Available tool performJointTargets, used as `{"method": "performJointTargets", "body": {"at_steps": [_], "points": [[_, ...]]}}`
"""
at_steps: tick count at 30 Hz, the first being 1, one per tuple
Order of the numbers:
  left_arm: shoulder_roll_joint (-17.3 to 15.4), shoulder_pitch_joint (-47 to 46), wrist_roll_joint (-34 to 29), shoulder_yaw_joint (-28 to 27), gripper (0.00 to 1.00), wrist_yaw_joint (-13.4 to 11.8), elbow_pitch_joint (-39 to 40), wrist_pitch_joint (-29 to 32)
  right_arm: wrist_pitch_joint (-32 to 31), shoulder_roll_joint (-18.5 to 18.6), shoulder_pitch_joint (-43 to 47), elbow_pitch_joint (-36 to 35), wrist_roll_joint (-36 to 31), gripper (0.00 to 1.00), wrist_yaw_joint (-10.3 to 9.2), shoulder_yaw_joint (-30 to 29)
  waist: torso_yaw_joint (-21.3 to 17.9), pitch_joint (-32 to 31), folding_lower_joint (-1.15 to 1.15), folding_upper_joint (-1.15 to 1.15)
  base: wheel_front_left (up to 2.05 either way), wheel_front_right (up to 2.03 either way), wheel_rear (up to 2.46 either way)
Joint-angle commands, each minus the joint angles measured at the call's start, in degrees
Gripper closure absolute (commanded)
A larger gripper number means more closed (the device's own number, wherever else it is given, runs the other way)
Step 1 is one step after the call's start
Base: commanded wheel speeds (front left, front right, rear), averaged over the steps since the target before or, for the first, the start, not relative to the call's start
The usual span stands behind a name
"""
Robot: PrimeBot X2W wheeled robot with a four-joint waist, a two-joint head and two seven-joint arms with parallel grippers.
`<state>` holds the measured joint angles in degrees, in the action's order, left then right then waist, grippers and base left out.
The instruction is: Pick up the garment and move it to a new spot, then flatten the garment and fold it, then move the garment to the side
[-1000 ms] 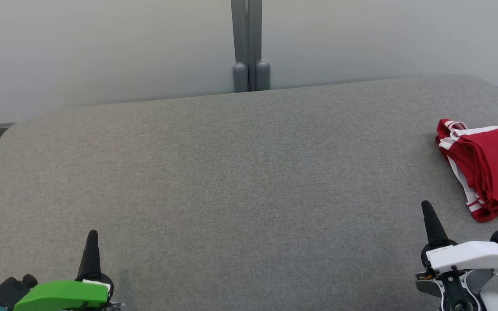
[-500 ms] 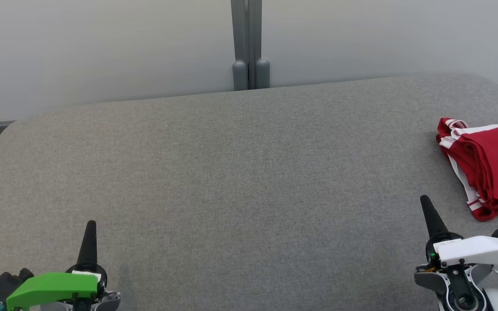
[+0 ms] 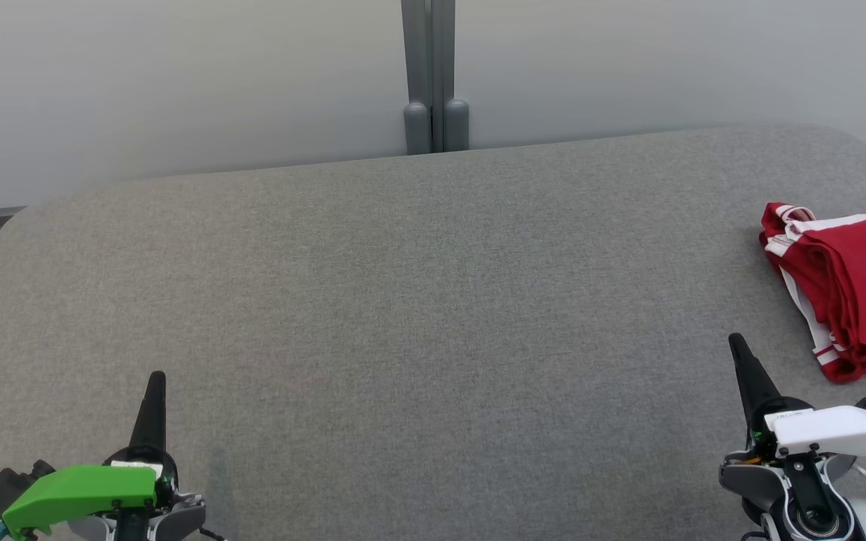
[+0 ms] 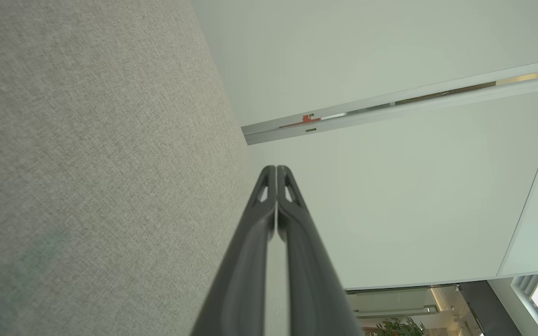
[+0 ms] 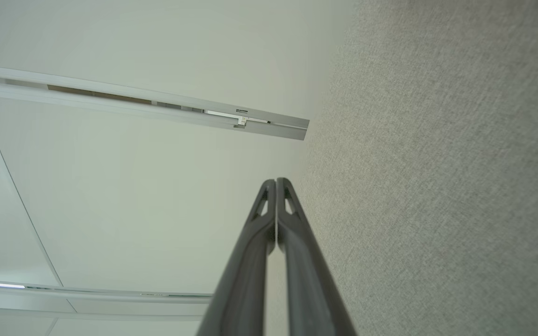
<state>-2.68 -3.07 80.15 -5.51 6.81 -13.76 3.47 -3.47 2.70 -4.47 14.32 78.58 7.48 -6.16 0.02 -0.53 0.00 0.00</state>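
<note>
**Status.** The red fabric garment (image 3: 850,278) with white striped trim lies folded in a compact stack at the far right of the grey fabric-covered tabletop (image 3: 403,300). Part of it is cut off by the right edge of the head view. It appears to be folded and set aside, so the task is judged at or near completion.

**Tools.** The left tool (image 3: 155,382) (green housing) and the right tool (image 3: 738,344) (white housing) both have their fingers pressed fully together and hold nothing. Each wrist view confirms this: left tool (image 4: 276,170), right tool (image 5: 276,182). Both hang over bare fabric. The right tool is near the garment but apart from it; the left tool is well apart.

**Hazards.**
- A sideways sweep of the right arm could catch the near corner of the garment and open the folds.
- Further pushing to the right could slide the stack off the tabletop; how much surface remains beyond it cannot be told.
- Any regrasp with fingers closed would drag the top layer rather than lift it.

**Containers.** The garment lies directly on the tabletop, not in a bin or basket.
</note>
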Motion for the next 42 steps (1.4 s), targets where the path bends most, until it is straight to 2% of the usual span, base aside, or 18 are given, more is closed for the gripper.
{"method": "performJointTargets", "body": {"at_steps": [1,28,42], "points": [[-0.3,-1.6,1.5,-0.3,1.00,0.3,0.0,0.4,-0.4,0.3,-1.0,-0.5,1.5,1.00,0.03,-0.1,0.0,0.0,0.00,0.00,0.00,0.00,0.00],[-0.4,-3.8,12.4,-1.2,1.00,0.8,-0.4,3.2,-3.2,0.3,-2.0,-0.4,13.9,1.00,0.02,-0.5,0.0,0.7,0.00,0.00,0.00,0.00,0.00],[-0.4,-3.6,12.3,-1.1,1.00,0.8,-0.4,3.3,-3.3,0.3,-2.0,-0.4,14.0,1.00,0.02,-0.5,0.0,0.7,0.00,0.00,0.00,0.00,0.00]]}}
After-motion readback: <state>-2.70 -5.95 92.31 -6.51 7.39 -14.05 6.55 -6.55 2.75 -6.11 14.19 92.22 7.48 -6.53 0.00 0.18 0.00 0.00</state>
